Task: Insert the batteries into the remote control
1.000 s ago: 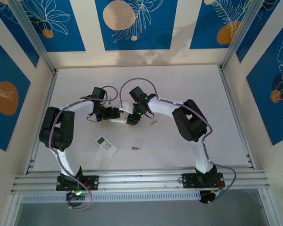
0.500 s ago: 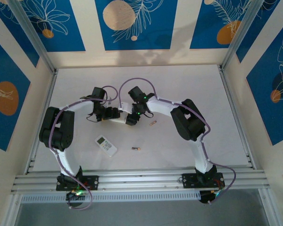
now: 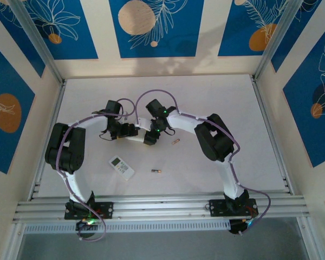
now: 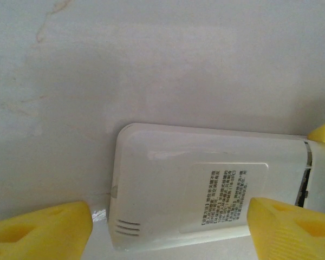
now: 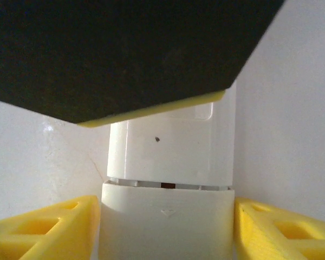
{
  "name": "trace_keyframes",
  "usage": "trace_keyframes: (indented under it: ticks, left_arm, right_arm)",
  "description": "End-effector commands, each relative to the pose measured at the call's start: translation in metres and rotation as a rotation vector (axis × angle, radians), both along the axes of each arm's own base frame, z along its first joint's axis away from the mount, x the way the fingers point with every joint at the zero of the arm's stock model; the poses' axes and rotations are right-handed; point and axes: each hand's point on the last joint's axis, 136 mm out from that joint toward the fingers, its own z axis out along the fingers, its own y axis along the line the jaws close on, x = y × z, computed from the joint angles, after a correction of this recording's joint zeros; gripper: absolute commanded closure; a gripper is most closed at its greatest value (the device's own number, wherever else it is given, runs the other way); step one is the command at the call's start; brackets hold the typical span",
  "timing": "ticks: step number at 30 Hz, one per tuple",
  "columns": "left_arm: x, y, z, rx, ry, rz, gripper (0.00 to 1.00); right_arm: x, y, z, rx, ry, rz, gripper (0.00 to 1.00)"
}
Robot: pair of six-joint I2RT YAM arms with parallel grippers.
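Note:
A white remote control (image 3: pixel 136 138) lies back-up at mid-table between both arms. In the left wrist view its labelled back (image 4: pixel 206 189) sits between my left gripper's (image 4: pixel 170 230) wide-set yellow fingers (image 4: pixel 43 230); the right-hand finger overlaps its edge and the left one stands apart, so the gripper is open. My right gripper (image 5: pixel 167 227) straddles the battery cover (image 5: pixel 168 222), open, with a finger close on each side. A thin gap (image 5: pixel 168 185) shows between cover and body. Two batteries lie loose on the table, one (image 3: pixel 156 171) in front and one (image 3: pixel 176 142) to the right.
A second white remote (image 3: pixel 122 167), buttons up, lies nearer the left arm's base. The left gripper's black body (image 5: pixel 124 49) hangs over the far end of the remote in the right wrist view. Metal rails (image 3: pixel 162 206) edge the table front.
My right gripper has shifted slightly left along the remote and its jaws have widened. The left arm and the loose batteries have not moved.

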Motion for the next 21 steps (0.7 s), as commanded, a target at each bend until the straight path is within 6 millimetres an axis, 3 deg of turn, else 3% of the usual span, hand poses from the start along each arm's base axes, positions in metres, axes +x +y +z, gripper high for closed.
trace_keyframes:
  ticks: [1,21]
  left_arm:
    - [-0.018,-0.001,-0.022,-0.007,0.078,-0.01,0.22]
    - [-0.016,-0.003,-0.017,-0.021,0.069,-0.007,0.22]
  right_arm:
    - [-0.003,0.003,0.006,0.006,0.021,0.001,0.34]
    - [0.012,0.0,0.061,0.169,0.032,-0.157,0.28]
